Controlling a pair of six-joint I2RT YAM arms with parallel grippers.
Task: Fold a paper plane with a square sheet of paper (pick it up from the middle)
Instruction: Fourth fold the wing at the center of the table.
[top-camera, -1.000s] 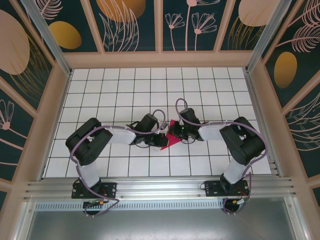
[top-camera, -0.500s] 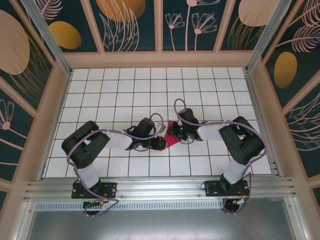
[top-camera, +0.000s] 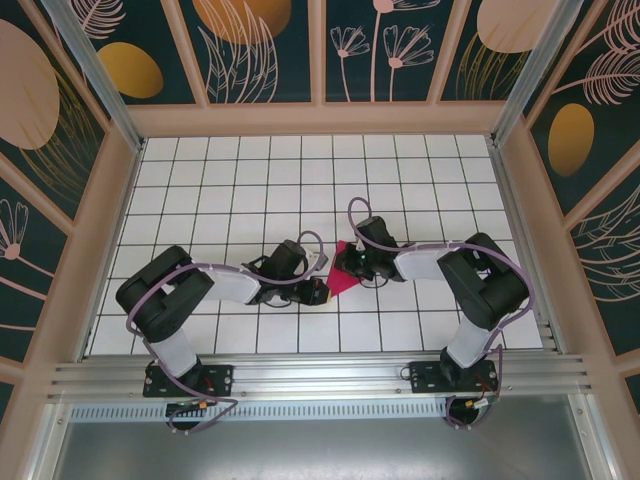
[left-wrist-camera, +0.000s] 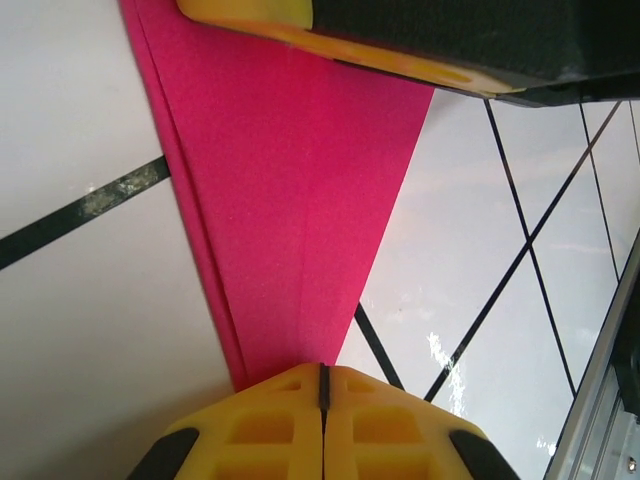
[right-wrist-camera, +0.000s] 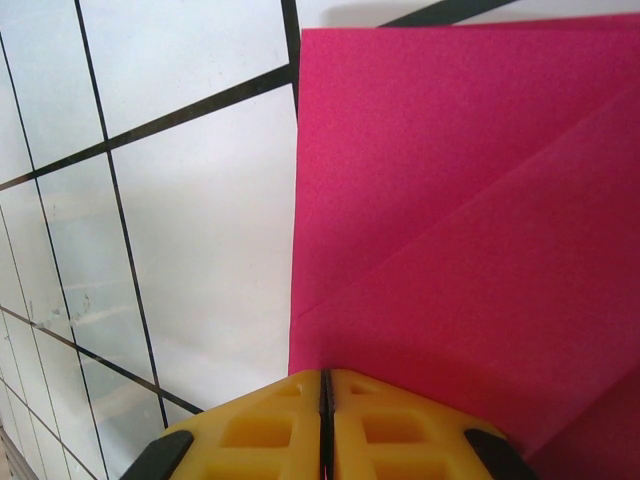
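Observation:
The square sheet of paper (top-camera: 343, 280) is magenta-red and creased into a pointed shape. It lies flat on the white tiles at the table's middle. My left gripper (top-camera: 319, 291) is shut, its yellow tips (left-wrist-camera: 322, 372) resting on the narrow end of the paper (left-wrist-camera: 300, 200), right on a crease line. My right gripper (top-camera: 357, 266) is slightly open, its tips (right-wrist-camera: 326, 375) pressing on the paper (right-wrist-camera: 470, 200) near a straight edge, where a diagonal fold shows. One of the right fingers (left-wrist-camera: 250, 10) shows over the wide end in the left wrist view.
White tiled floor (top-camera: 250, 180) with black grid lines spreads all round the paper. Wooden frame walls (top-camera: 110, 230) stand left, right and far. A metal rail (top-camera: 320, 375) runs along the near edge by the arm bases.
The left arm has pulled back to the left and lowered, and its shut gripper has slid along the paper toward the near tip. The right gripper has stayed put.

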